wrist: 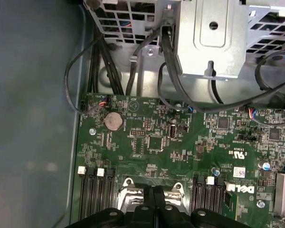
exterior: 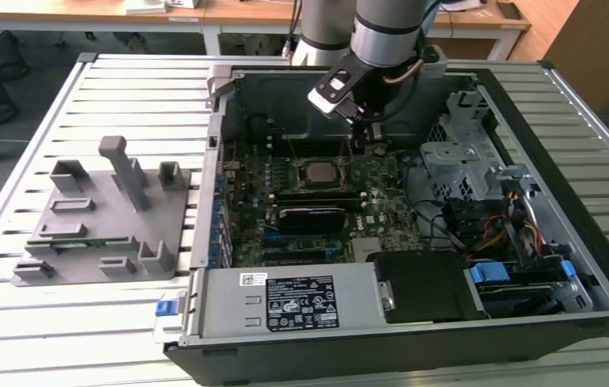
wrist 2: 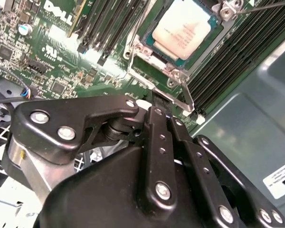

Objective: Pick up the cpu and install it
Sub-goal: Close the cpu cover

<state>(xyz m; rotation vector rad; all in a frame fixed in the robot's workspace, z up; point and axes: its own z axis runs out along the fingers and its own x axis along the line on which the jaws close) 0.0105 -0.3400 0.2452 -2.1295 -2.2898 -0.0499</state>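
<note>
The cpu [wrist 2: 183,28], a silvery square chip with a thin green edge, lies flat in its socket on the green motherboard [wrist: 152,142]; in the exterior view the cpu [exterior: 315,172] sits mid-board inside the open computer case. My gripper [exterior: 360,147] hangs just beyond the socket toward the case's back wall. In both wrist views the black fingers are pressed together, gripper [wrist 2: 157,100] tip at the metal socket frame [wrist 2: 154,64], gripper [wrist: 155,191] with nothing visible between the fingers.
A black heatsink block [exterior: 310,218] lies on the board nearer the camera than the socket. Black memory slots [wrist 2: 104,28] flank the socket. A metal drive cage [exterior: 460,161] and cables crowd the exterior view's right. A grey fixture tray [exterior: 100,218] sits outside the case.
</note>
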